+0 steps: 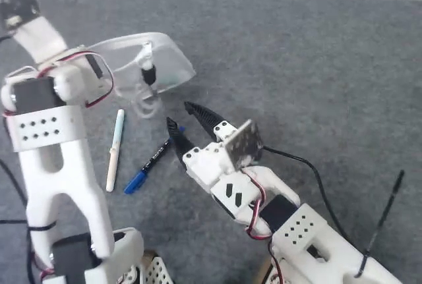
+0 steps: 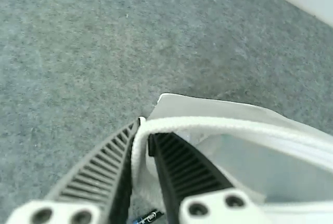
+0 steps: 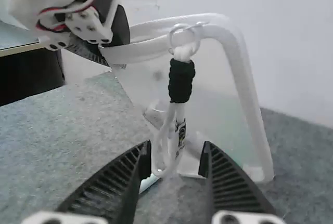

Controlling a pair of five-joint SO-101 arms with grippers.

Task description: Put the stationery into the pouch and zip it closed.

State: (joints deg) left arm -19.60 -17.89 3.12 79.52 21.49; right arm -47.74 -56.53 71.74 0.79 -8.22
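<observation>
On the grey felt table [image 1: 316, 66], nearest the arm bases, we list:

1. Right gripper [image 1: 178, 113]. Black ribbed fingers apart, holding nothing, and pointed toward the pouch. In its wrist view the white cord loop hangs in front of the gap between the fingers; we cannot tell whether it touches them.

2. Marker [image 1: 148, 163]. Black barrel and blue cap, lying flat on the felt just beside the right gripper's lower finger, outside the pouch.

3. Pen [image 1: 115, 149]. White body with a pale blue end, lying flat near the marker and not touching it, also outside the pouch.

4. Zip pull [image 3: 181, 80]. A black bead on a white cord, hung from a ring on the pouch's rim, with the loop dangling below it.

5. Pouch [image 1: 165, 56]. Clear plastic with a white zip rim, mouth open, lifted at one side and farther from the bases than both stationery items.

6. Left gripper [image 2: 143, 130]. Fingers clamped on the pouch's white rim, one finger inside the mouth and one outside.
</observation>
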